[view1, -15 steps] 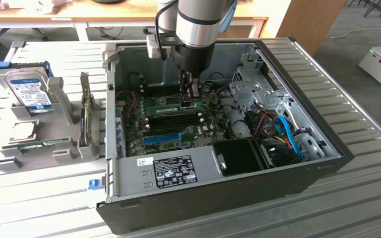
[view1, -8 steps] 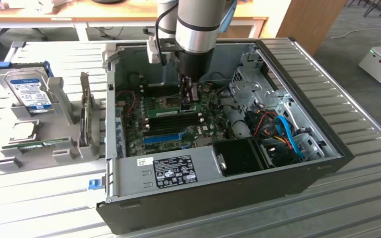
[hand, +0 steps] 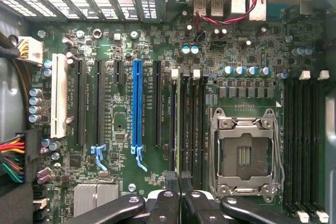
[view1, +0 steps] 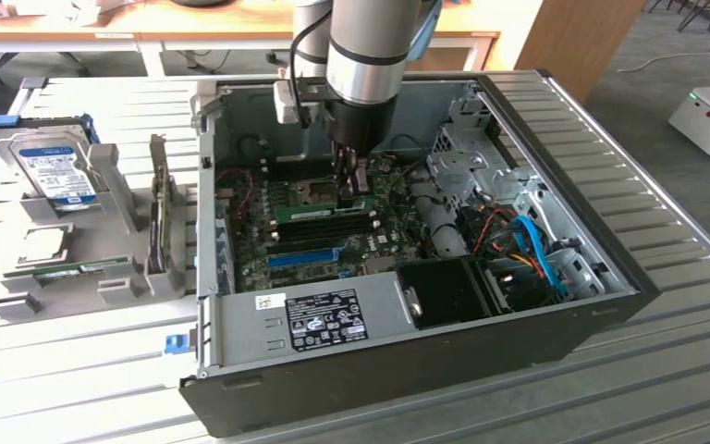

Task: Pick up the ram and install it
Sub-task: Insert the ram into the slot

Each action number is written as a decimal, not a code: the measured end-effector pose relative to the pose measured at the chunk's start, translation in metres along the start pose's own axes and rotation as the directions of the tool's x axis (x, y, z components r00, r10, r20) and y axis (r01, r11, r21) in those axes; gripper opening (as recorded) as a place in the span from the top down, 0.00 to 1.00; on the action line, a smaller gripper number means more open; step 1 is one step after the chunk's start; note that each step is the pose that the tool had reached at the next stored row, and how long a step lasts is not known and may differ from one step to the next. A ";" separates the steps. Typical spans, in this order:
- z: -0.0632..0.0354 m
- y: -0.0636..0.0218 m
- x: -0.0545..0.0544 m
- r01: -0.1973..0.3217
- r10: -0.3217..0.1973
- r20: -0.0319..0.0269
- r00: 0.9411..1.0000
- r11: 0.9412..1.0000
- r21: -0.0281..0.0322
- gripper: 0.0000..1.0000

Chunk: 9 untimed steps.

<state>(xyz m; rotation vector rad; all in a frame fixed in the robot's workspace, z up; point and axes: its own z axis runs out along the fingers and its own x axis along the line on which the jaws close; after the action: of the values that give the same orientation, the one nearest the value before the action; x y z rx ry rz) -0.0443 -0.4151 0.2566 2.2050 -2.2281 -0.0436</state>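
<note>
Green ram (view1: 318, 211), seated on edge in a motherboard (view1: 380, 242) slot, long axis running 9-to-3 o'clock in the exterior view, extends toward 9 o'clock from the gripper (view1: 355, 199), whose jaws, pressed together, meet its 3 o'clock end.
</note>
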 end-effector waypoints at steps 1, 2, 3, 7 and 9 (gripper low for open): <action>0.0000 0.0000 0.000 0.000 0.000 0.000 1.000 1.000 0.000 0.88; 0.0000 0.0000 0.000 0.000 0.000 0.000 1.000 1.000 0.000 0.88; 0.0001 0.0000 0.000 0.000 0.000 0.000 1.000 1.000 0.000 0.88; 0.0002 -0.0002 0.000 -0.005 0.005 0.000 1.000 1.000 0.000 0.88; 0.0003 -0.0004 0.000 -0.010 0.010 0.000 1.000 1.000 0.000 0.88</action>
<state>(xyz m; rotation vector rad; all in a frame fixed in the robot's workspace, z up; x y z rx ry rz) -0.0439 -0.4150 0.2562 2.1943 -2.2390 -0.0437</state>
